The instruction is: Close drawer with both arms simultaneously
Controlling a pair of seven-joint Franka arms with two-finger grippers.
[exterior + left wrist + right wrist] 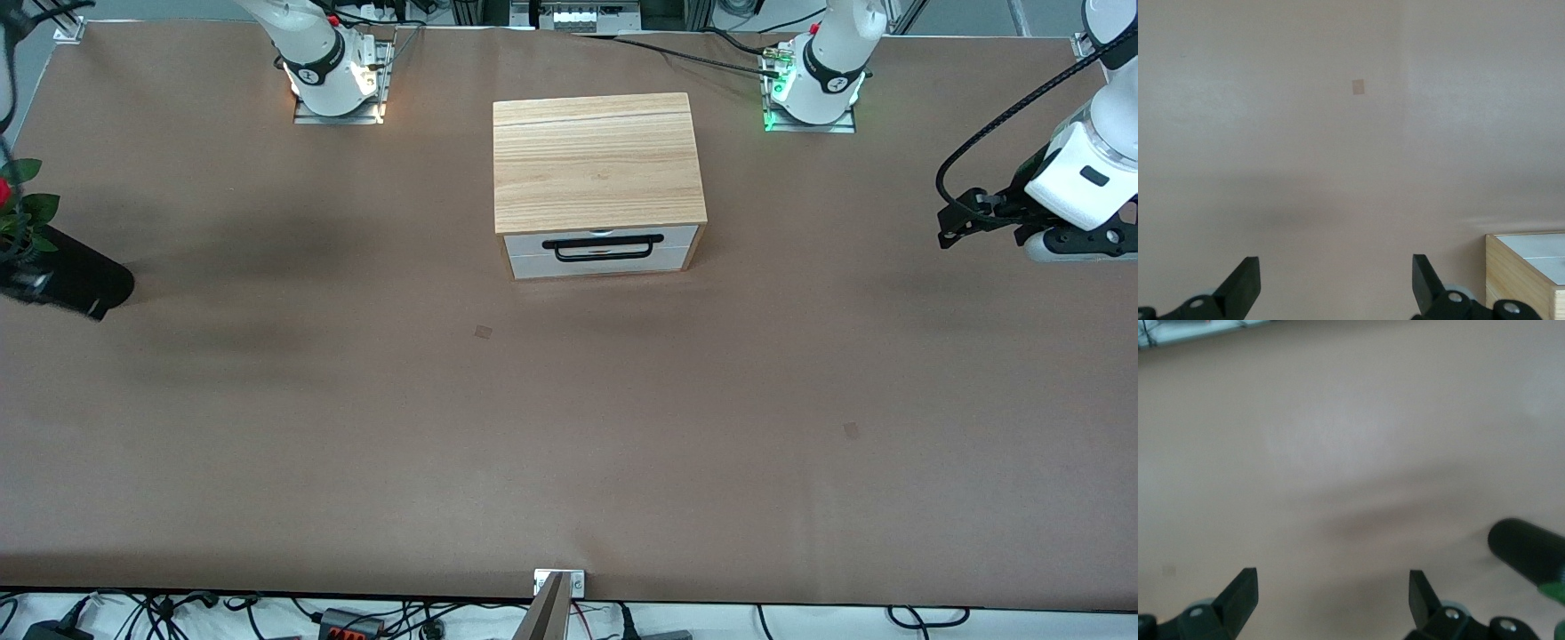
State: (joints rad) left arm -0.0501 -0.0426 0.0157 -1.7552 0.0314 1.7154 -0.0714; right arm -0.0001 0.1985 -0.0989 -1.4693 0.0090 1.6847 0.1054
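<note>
Hovering wide open and empty over bare tabletop (356, 427): left tool (1336, 287), right tool (1333, 600). Sitting shut in the cabinet (596, 160) mid-tabletop: drawer (600, 249). Showing only in the front view: black handle (603, 246).

No readable text, labels, brands or numbers showing in any view. Only marks: a small round logo on each arm base collar, right arm base (311, 76) and left arm base (836, 84), both too small to read.
</note>
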